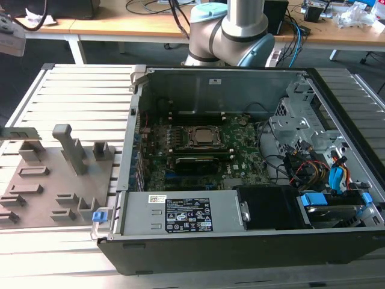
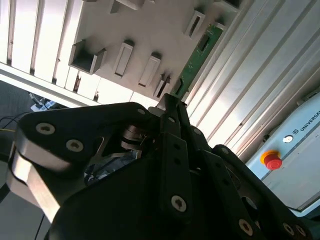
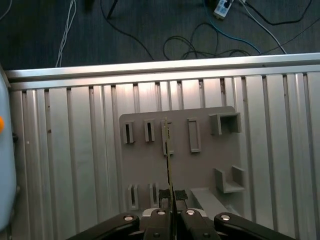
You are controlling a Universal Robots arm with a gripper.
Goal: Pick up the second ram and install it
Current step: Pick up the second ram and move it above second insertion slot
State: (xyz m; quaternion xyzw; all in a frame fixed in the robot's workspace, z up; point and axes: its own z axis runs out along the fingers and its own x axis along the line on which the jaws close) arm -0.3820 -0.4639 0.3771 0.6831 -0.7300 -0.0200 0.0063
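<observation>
Gripper (image 3: 170,196) sits over the flat grey plastic tray (image 3: 200,170) with raised blocks and slots; its black pads (image 3: 164,194) are closed tight on the second ram (image 3: 168,160), a thin, long green circuit-board stick, seen edge-on in the first wrist view as a narrow line running out from between the pads and across the tray; in the second wrist view the same stick (image 2: 197,55) shows its green face, one end pinched at the gripper (image 2: 172,100), the other end reaching out over the tray (image 2: 150,30); cannot tell whether the far end touches anything. Tray lies on the ribbed aluminium table (image 3: 75,150). Exterior view: tray (image 1: 51,180) at the exterior view's left, just beside the open black computer case (image 1: 240,247); inside the case the large green motherboard (image 1: 240,162) with the square metal CPU socket (image 1: 201,137); grey and pale-blue arm (image 1: 231,30) rises behind the case.
</observation>
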